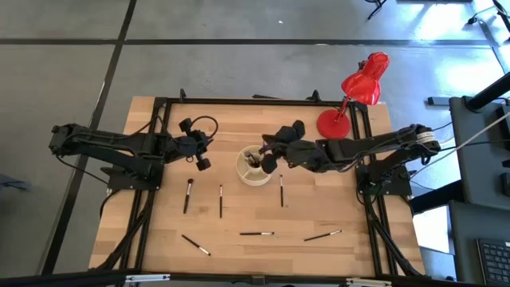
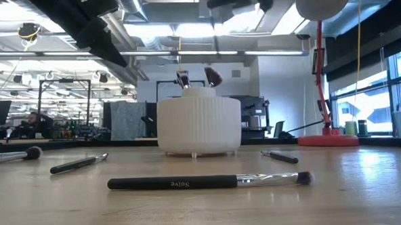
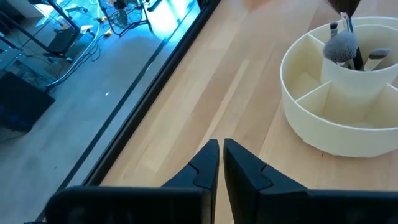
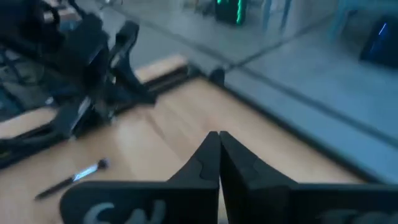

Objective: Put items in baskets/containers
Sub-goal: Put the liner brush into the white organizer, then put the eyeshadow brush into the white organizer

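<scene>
The cream round container [image 1: 255,167] stands mid-table, with a few brushes [image 3: 344,45] upright in its centre cup. Several dark makeup brushes lie flat on the wood: one [image 1: 189,195] and another [image 1: 221,200] left of centre, one [image 1: 281,190] below the container, and more [image 1: 256,233] along the near side. My left gripper [image 1: 202,163] hovers left of the container, shut and empty [image 3: 221,152]. My right gripper [image 1: 266,158] is raised over the container's right rim, also shut and empty [image 4: 218,142].
A red desk lamp [image 1: 362,80] stands at the far right, its round base [image 1: 333,123] on the table. Black frame rails [image 1: 255,101] run along the table's edges. Bare wood lies between the loose brushes near the front edge.
</scene>
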